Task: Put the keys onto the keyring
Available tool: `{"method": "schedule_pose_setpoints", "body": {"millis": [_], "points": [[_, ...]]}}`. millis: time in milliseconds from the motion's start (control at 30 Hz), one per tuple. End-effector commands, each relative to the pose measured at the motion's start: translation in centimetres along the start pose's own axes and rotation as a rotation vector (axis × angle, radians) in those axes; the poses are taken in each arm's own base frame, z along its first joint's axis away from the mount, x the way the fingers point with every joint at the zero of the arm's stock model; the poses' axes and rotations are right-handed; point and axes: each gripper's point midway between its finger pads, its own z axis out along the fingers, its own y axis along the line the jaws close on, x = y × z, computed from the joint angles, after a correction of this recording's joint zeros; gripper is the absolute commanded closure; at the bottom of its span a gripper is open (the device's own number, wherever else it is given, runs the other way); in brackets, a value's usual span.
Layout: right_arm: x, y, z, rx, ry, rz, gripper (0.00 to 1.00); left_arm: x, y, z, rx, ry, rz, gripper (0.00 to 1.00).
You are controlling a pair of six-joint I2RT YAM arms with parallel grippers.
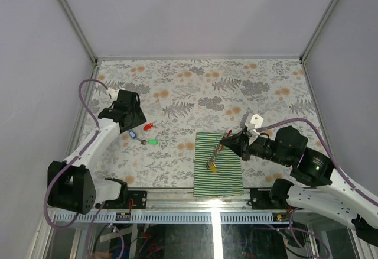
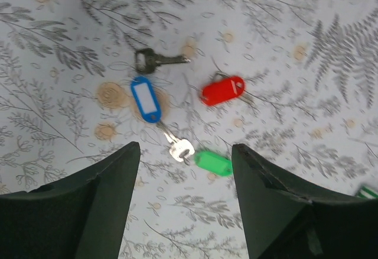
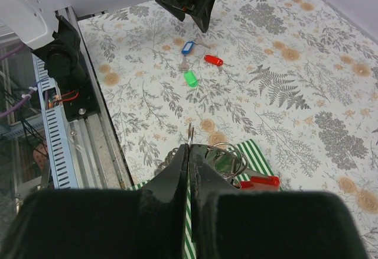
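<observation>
We are hovering the left pincer (image 2: 184, 148), parted, empty, over the keys (image 2: 146, 98); the right pincer (image 3: 190, 150) is clamping the keyring (image 3: 229, 154) above the striped cloth (image 1: 229, 175).

I work in a lab test cell: plain white walls (image 1: 195, 10), aluminium frame (image 1: 72, 19), wiring rail (image 1: 177, 216) along my table's (image 1: 236, 81) near edge.

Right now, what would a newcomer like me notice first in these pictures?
Probably the bright keys lying loose on the flowery tablecloth: a blue tag, a red tag and a green tag, right under the left gripper, whose jaws are open. Next, the right gripper, pinched shut on the keyring over the green-and-white striped cloth near the table's front edge.
</observation>
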Motion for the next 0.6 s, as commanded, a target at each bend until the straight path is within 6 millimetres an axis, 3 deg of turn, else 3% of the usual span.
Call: {"method": "schedule_pose_setpoints", "body": {"millis": [0, 333, 567], "points": [[-2.5, -0.2, 0.1, 0.019, -0.101, 0.036, 1.0, -2.7, 1.4, 1.7, -0.033, -0.088, -0.109, 0.35], [-1.4, -0.1, 0.4, 0.024, -0.09, 0.085, 1.0, -1.8, 5.0, 6.0, -0.066, 0.021, -0.203, 0.46], [-0.9, 0.2, 0.5, 0.008, -0.084, 0.098, 1.0, -1.3, 5.4, 8.6, -0.109, 0.082, -0.2, 0.52]]}}
